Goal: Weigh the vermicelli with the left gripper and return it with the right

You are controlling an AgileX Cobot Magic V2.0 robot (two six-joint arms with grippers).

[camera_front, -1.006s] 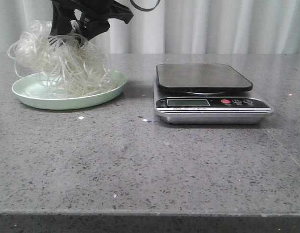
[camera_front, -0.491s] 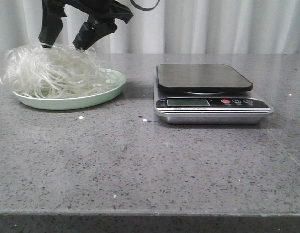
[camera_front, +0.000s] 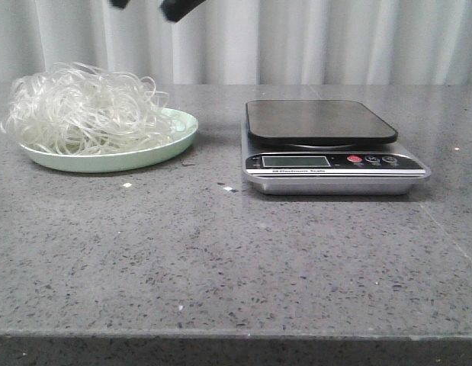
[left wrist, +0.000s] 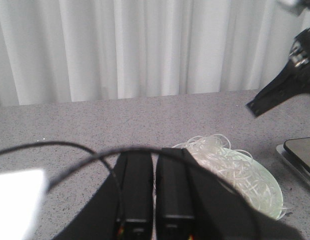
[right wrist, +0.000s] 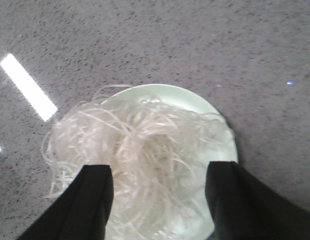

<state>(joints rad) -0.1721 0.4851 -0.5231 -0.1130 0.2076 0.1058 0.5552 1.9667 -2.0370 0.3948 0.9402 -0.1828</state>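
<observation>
**Vermicelli on the plate, scale bare**

You have a grey speckled table (camera_front: 236, 259) before white curtains (camera_front: 335, 38). At your left the vermicelli (camera_front: 83, 107) is heaped on the green plate (camera_front: 182, 133). Your right fingers (right wrist: 160, 200) hover above it, spread wide, holding nothing. Your left fingers (left wrist: 153, 190) are pressed together, empty. To the right stands the scale (camera_front: 327, 145).
</observation>
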